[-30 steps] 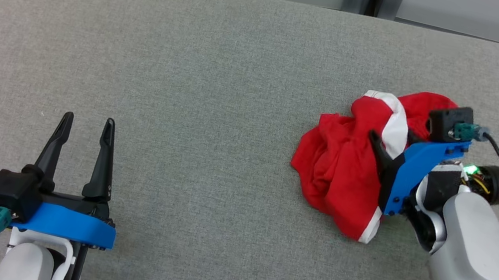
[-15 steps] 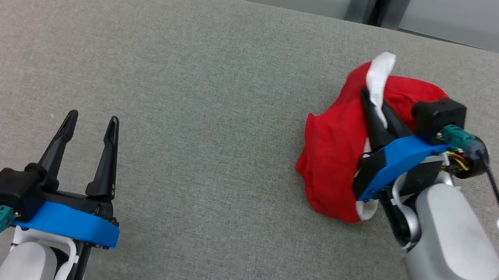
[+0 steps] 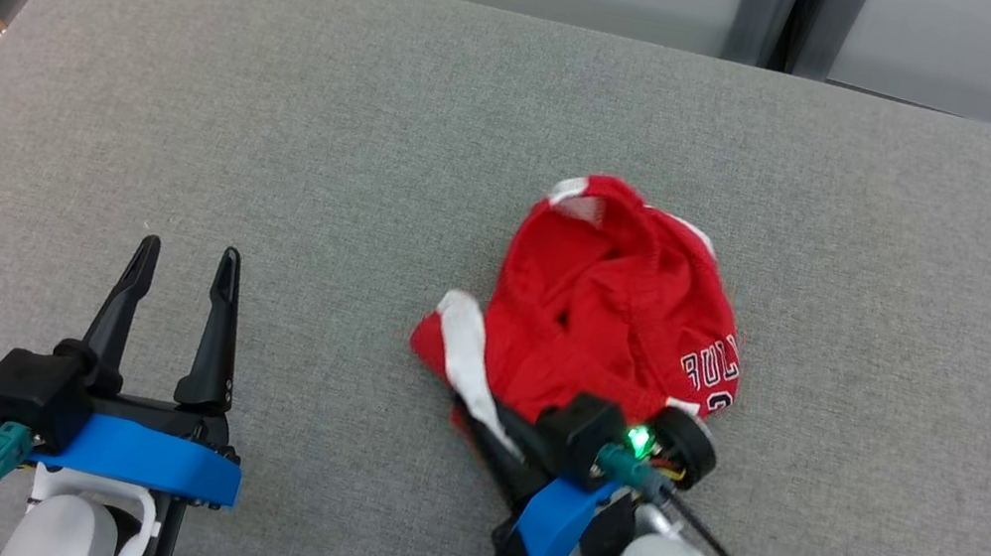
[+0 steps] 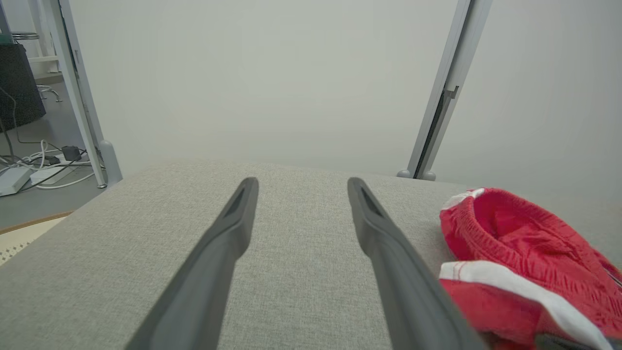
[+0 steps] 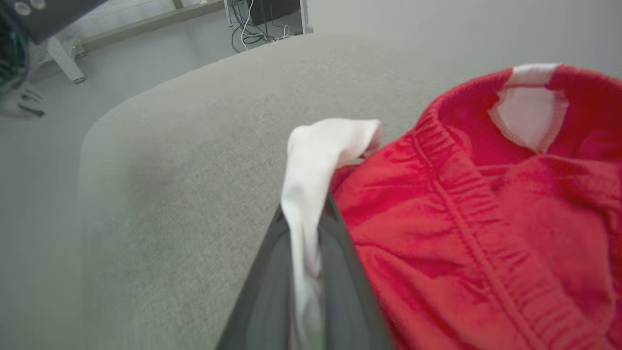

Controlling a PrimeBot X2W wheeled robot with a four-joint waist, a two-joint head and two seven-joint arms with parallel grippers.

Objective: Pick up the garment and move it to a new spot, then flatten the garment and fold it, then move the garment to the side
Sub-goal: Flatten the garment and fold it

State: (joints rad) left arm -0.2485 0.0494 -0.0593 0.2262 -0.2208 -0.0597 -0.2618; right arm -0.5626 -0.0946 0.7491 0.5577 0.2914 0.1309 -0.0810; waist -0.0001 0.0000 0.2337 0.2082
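Garment (image 3: pixel 619 319), white trim (image 5: pixel 316 146) tight within the closed right pincer (image 5: pixel 306 209) (left pincer (image 3: pixel 190 251) agape, empty).

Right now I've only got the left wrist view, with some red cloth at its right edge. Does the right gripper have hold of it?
Observer: Yes. The right gripper is shut on the white trim of the garment.
Operator: Is it spread out at all?
Observer: No. The head view shows the whole garment as a crumpled heap on the table, not flattened.
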